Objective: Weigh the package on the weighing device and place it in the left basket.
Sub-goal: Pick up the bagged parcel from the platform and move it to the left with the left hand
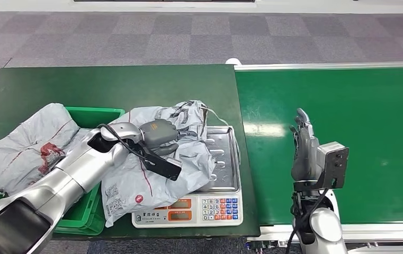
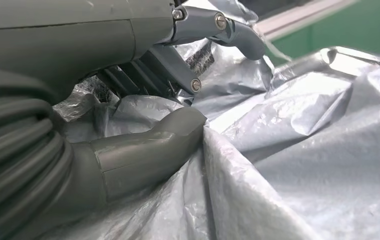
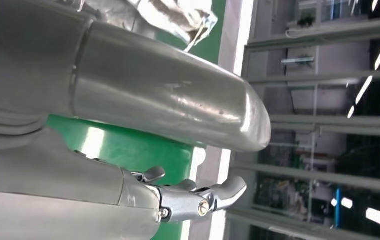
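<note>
- The package [image 1: 157,174], a grey plastic mailer, lay on the scale [image 1: 217,180].
- The basket [image 1: 90,114] sat just left of the scale.
- The left hand [image 1: 159,135] gripped the package.
- The right hand [image 1: 302,145] hovered over the conveyor [image 1: 347,106], fingers extended, holding nothing.

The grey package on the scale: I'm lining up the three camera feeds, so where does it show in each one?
Head view: the grey package lies on the scale, under the left hand.
Left wrist view: crinkled grey plastic right against the thumb.
Right wrist view: a crumpled corner at the picture's upper edge, behind the right hand.
Shared landmark: the green belt.
</note>
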